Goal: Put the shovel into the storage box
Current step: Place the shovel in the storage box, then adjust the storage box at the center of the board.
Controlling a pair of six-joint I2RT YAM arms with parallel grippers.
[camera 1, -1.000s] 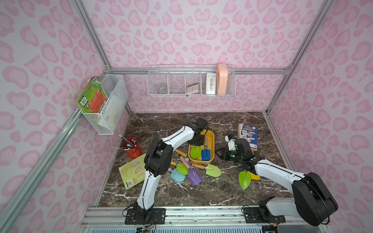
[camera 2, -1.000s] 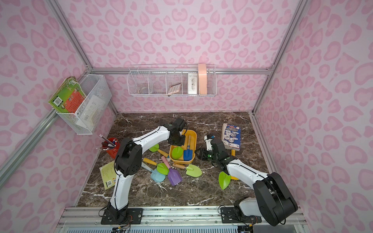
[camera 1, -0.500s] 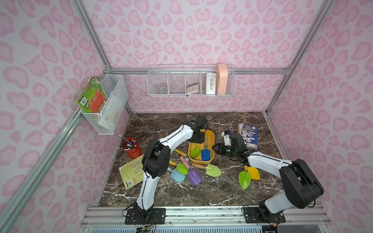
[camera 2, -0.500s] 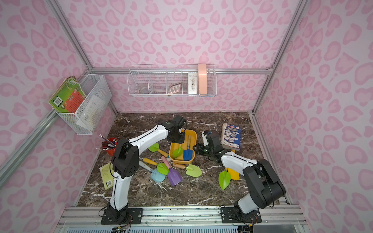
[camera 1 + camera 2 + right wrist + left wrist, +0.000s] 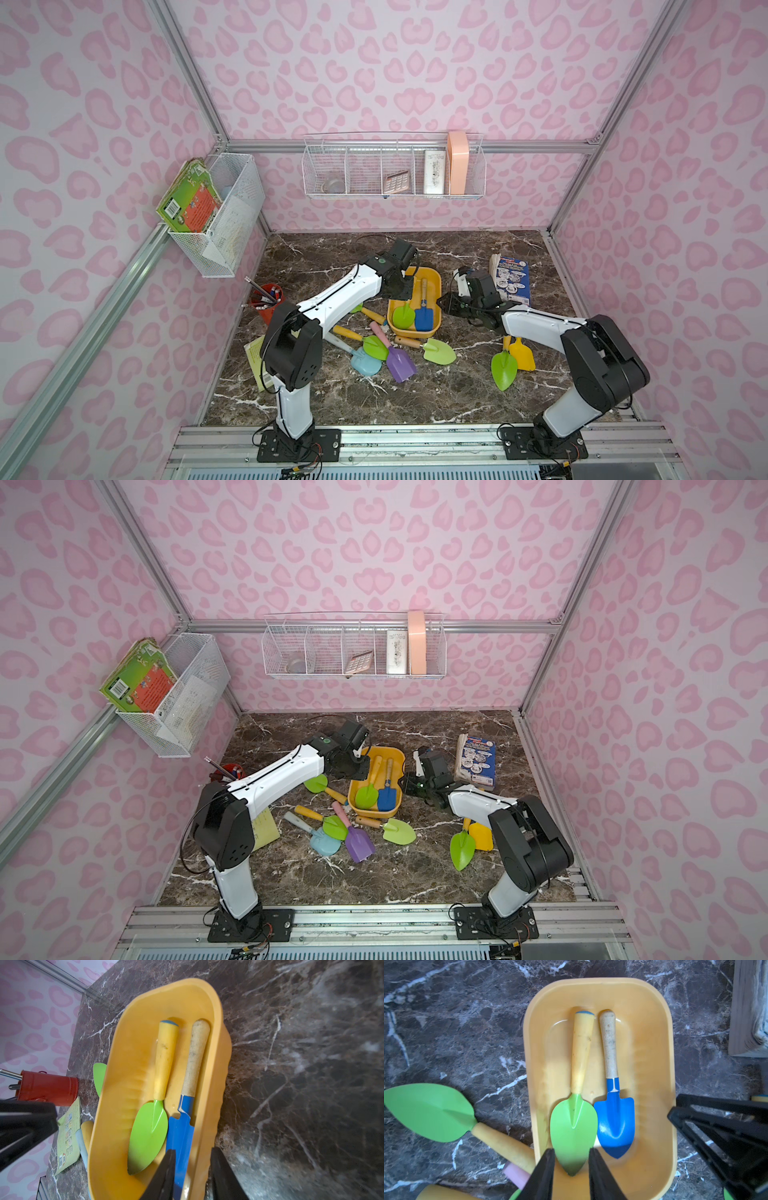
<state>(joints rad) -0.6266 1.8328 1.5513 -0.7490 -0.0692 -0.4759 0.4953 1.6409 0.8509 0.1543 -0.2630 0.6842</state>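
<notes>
Hovering my left gripper (image 5: 571, 1152) over the storage box (image 5: 433, 283), thin black jaws parted a little, nothing between them. The box is smooth yellow-orange plastic, shallow, with rounded corners and a rolled rim. Inside it, flat and side by side, are two shovels. The green shovel (image 5: 574, 1126) has a glossy leaf-shaped blade and a yellow handle. The blue shovel (image 5: 614, 1122) has a squarer pointed blade and a rough pale wooden handle. My right gripper (image 5: 193, 1152) straddles the box's long wall, one jaw inside over the blue blade, one outside; can't tell if it pinches. A purple shovel (image 5: 401, 365) and a lime shovel (image 5: 439, 351) lie near the box on the veined dark marble table (image 5: 415, 399).
</notes>
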